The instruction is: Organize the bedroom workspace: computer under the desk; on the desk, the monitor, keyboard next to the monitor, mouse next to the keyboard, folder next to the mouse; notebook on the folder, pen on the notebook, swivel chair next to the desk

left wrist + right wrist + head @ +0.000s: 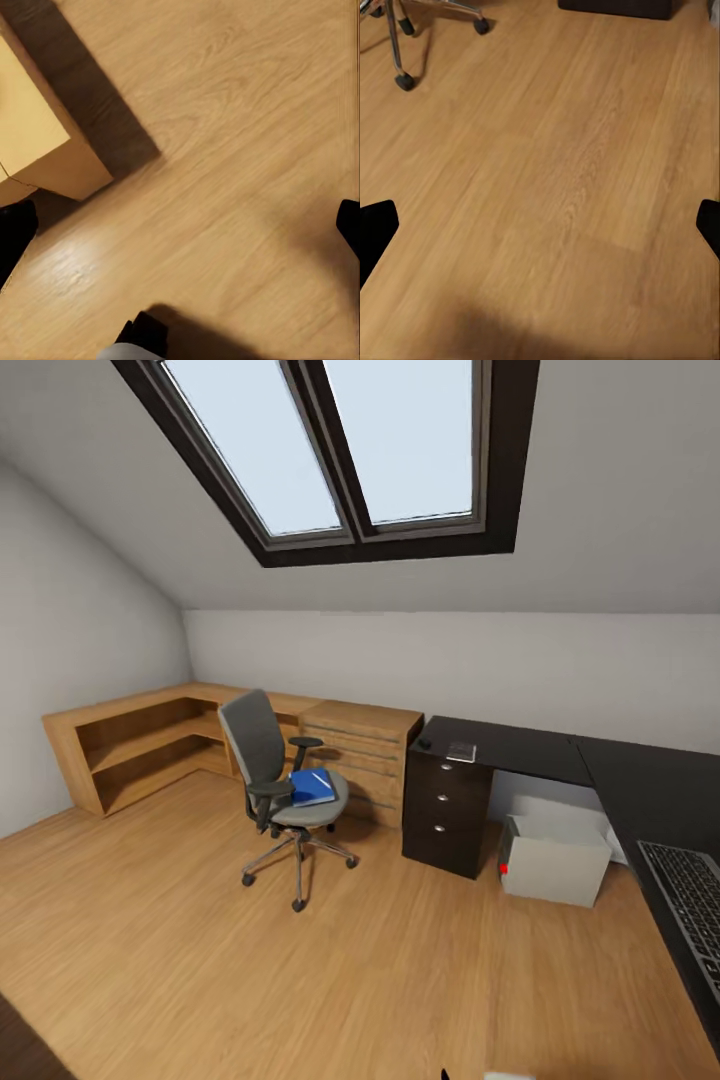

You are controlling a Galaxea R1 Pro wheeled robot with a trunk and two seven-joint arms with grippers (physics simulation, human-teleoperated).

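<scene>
A: Where did we find the folder (313,787)?

B: In the head view we saw it left of centre, bright blue, lying flat on the seat of the swivel chair (262,754), with a thin white pen (322,779) resting on its cover. The chair stood on the wood floor (300,980), apart from the desk (640,780).

A: And the desk itself?

B: We saw its glossy black top run from the middle toward the right edge of the frame and turn down along it. On the end above the drawer unit (446,812) we made out the small black mouse (425,743) and, just beside it, the grey notebook (461,751). The keyboard (690,900) lay on the near arm at the lower right, partly cut off by the frame. Under the desk, right of the drawers, stood the light-grey computer (553,857) with its red dot.

A: What else did we note?

B: A light-wood drawer chest (362,758) behind the chair, touching the black drawers, and light-wood shelving (130,745) at the left.

A: The grippers?

B: In both wrist views we saw the left gripper (180,221) and right gripper (540,225) spread wide over bare floor, holding nothing; the right wrist view caught the chair's castors.
</scene>
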